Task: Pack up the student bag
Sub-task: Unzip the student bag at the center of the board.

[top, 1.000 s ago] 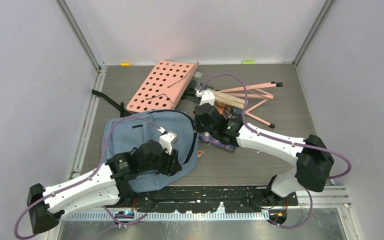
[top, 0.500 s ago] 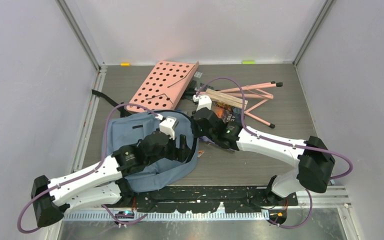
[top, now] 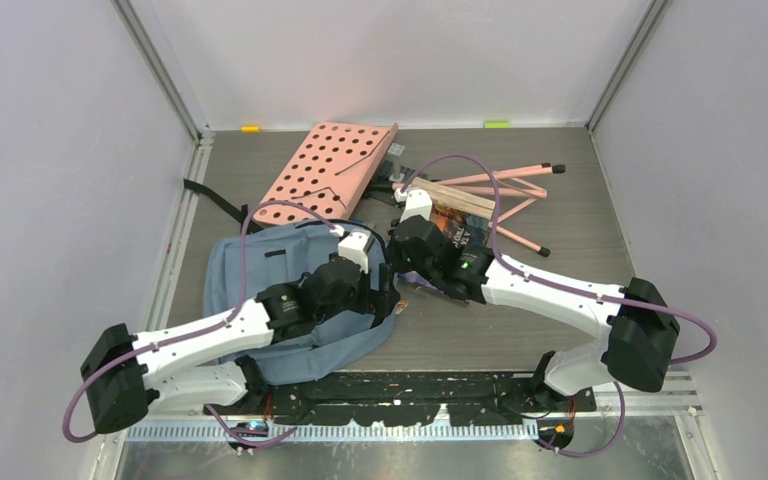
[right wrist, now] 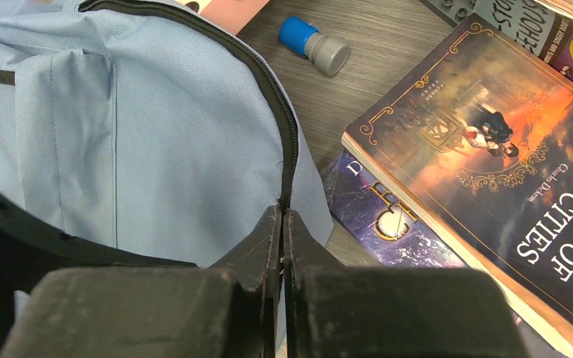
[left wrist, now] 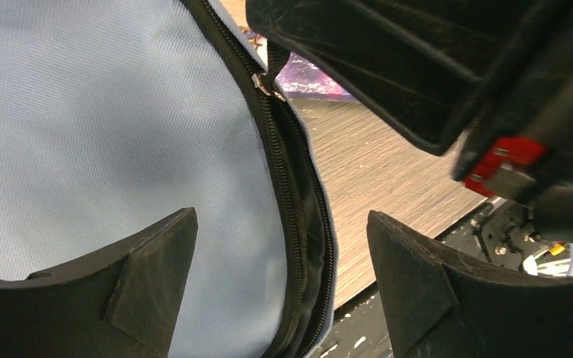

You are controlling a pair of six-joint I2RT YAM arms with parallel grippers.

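While the bag [top: 255, 265] lies flat at the left-centre of the table [top: 540, 330], just in front of the board [top: 325, 170], the step in hand looks like opening it. Nothing appears packed yet, and the zip [left wrist: 287, 179] seems partly open along the stretch in view. The right gripper [right wrist: 283, 216] has its fingers pressed tight together right on the zip line at the bag's right edge. Whether they nip the small metal pull [left wrist: 260, 80] or only the black trim I cannot tell. The left gripper [left wrist: 280, 224] hangs just above the same edge with its fingers spread wide, straddling the zip and holding nothing. The next move probably calls for the left one to settle on the cloth and pin it, so that the right can draw along the curved track. Unpinned, such soft fabric would likely bunch and follow the pull. The bag is a matte, fine-woven blue-grey cloth, rounded and slack, with a black coil zip. Just beside it lie flat, glossy books [right wrist: 492, 171], stacked and overlapping, and a small tube [right wrist: 315, 43] with a blue cap. The board is stiff, pink and pierced with round holes; the table is grey wood-grain.
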